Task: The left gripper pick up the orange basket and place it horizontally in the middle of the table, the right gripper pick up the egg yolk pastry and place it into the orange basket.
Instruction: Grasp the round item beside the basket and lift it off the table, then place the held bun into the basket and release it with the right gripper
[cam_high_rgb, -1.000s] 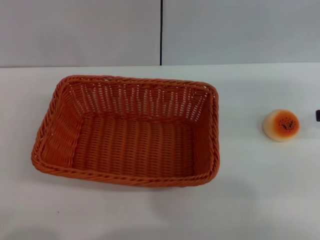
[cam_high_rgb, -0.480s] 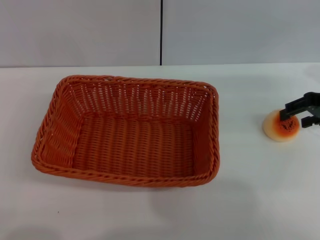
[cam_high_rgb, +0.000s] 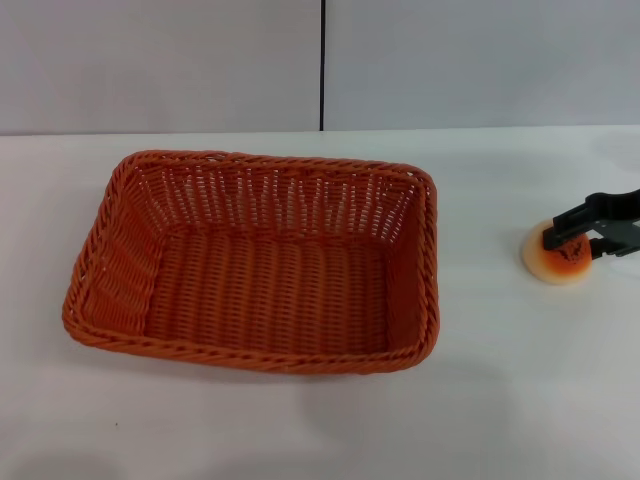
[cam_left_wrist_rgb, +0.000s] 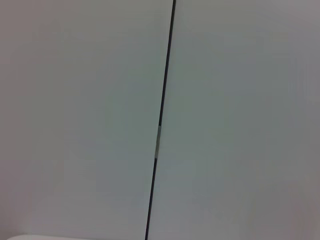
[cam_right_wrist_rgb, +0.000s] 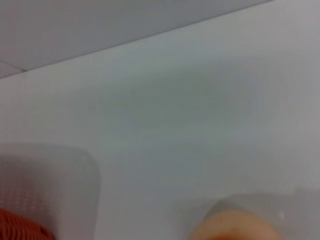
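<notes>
Moved: right gripper has come further in over the egg yolk pastry — fingers apart, straddling its top.
Pastry: on the table, well right of the orange basket.
Basket: stays put.

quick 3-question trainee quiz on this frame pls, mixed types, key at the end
1. True or false: the egg yolk pastry already lies inside the orange basket.
2. Which gripper is at the pastry? A) left B) right
3. Fill in: the basket stands on the white ____.

Key:
1. False. It sits on the table, apart from the basket, on the robot's right.
2. B. The right gripper is down over the pastry, fingers open either side; the left gripper is out of view.
3. table
</notes>
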